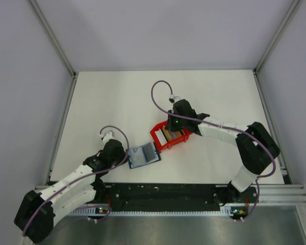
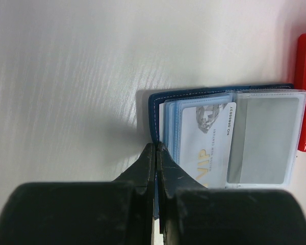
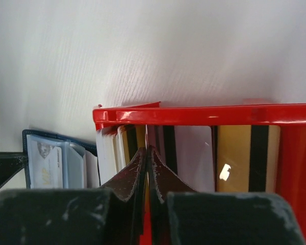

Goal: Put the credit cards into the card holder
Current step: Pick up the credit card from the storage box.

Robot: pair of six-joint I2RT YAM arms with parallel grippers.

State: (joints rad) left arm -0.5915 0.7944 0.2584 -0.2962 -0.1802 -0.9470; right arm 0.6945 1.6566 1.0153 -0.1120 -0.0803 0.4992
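— Now, first entry?
— One card holder (image 1: 144, 156): navy cover, pale blue clear pockets, lying open on the worktop (image 1: 117, 97) just beside the red bin (image 1: 169, 137). A white printed card (image 2: 209, 143) sits in one pocket.
— Second?
— Several credit cards (image 3: 247, 158): gold with dark stripes, and plain white, standing on edge inside the bin.
— Tooling?
— The left end effector (image 2: 156, 149): clenched at the holder's edge; grip on the cover unclear. The right end effector (image 3: 147, 150): clenched among the binned cards; whether one is pinched, cannot tell.

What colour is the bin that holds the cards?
The bin is red, clearest in the right wrist view.
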